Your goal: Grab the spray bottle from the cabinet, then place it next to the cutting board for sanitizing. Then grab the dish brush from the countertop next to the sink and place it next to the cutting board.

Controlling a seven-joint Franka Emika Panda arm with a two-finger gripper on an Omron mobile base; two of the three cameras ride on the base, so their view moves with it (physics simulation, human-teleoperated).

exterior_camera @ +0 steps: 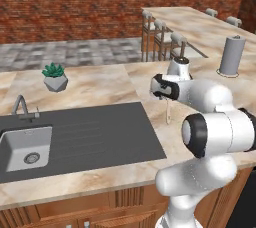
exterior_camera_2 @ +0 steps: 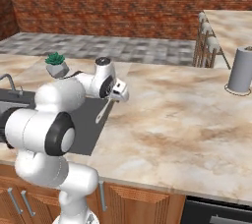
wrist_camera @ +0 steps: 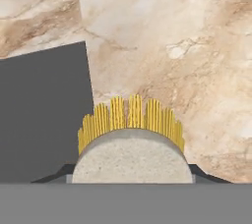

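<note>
Potted plant (exterior_camera: 54,77), paper towel roll (exterior_camera: 232,55), stools (exterior_camera: 161,39).

The dish brush (wrist_camera: 130,139), yellow bristles up, hangs above the countertop (wrist_camera: 187,46) beside the sink's drainboard (wrist_camera: 44,110).

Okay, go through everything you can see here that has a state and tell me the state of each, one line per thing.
Slender dish brush with pale grey handle and yellow bristles: gripped, lifted off the beige marbled countertop, handle hanging down.
Two-finger gripper: jaws shut on the brush.
Small square steel sink: empty, dry.
Thin metal faucet: no water running.
Grey paper towel roll: upright on its stand.
Small potted green plant: upright.
</note>
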